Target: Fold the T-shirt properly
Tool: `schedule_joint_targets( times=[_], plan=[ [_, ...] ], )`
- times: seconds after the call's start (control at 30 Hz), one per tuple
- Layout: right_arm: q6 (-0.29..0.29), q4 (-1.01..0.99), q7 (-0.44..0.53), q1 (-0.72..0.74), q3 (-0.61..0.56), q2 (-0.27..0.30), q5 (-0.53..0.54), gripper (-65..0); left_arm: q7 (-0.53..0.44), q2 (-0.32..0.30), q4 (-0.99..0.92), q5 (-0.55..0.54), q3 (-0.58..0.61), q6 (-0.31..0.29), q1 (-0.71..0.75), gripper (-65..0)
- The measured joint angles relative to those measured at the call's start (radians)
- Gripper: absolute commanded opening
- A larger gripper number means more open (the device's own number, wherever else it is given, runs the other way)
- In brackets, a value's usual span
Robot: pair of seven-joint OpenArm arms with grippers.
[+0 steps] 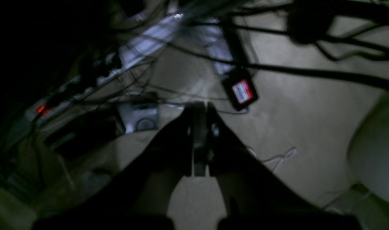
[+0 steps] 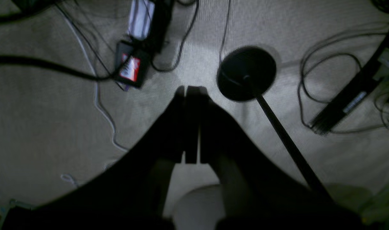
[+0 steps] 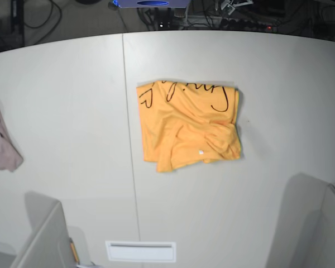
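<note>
On your base view the T-shirt (image 3: 188, 126) lies in a rough, rumpled fold near the middle of the white table (image 3: 72, 100), just right of the table seam. It is nearly square, so no long axis is clear; its printed edge with the black cursive line faces 12 o'clock, and the creased lower edge faces 6 o'clock. A pinkish cloth (image 3: 1, 146) sits at the table's 9 o'clock edge, well apart from the shirt.

Neither wrist view shows you the shirt or the table. The left gripper (image 1: 199, 107) has its jaws pressed together on nothing, hanging over carpet (image 1: 309, 121) and cables. The right gripper (image 2: 191, 91) is likewise closed and empty, with a black round stand base (image 2: 246, 73) just beside its tip at 2 o'clock.
</note>
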Motion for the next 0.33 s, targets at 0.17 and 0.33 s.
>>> schedule_joint_targets(
  times=[0.17, 0.33],
  plan=[
    [-0.005, -0.001, -0.002, 0.006, 0.000, 0.048, 0.003, -65.0, 0.000, 0.012, 0.001, -0.003, -0.002, 0.012, -0.027, -65.0],
    [-0.004, 0.008, 0.004, 0.003, 0.000, 0.067, 0.003, -65.0, -0.003, 0.011, 0.000, -0.003, -0.002, 0.012, -0.026, -65.0]
  ],
)
